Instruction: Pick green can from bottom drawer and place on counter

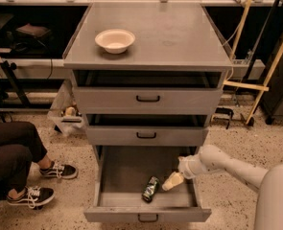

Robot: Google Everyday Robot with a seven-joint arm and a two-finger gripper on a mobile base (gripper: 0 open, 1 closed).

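The green can point(150, 189) lies in the bottom drawer point(122, 176), tool point(173, 181) just beside it, whether clenched I cannot tell.

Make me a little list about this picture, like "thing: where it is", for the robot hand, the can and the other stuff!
bottom drawer: pulled open
green can: lying on the drawer floor, near the front
gripper: down inside the drawer, just right of the can
counter: top of the cabinet
bowl: cream, on the counter's left side

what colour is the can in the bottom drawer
The can is green with pale markings, camera view; the gripper is close beside it.
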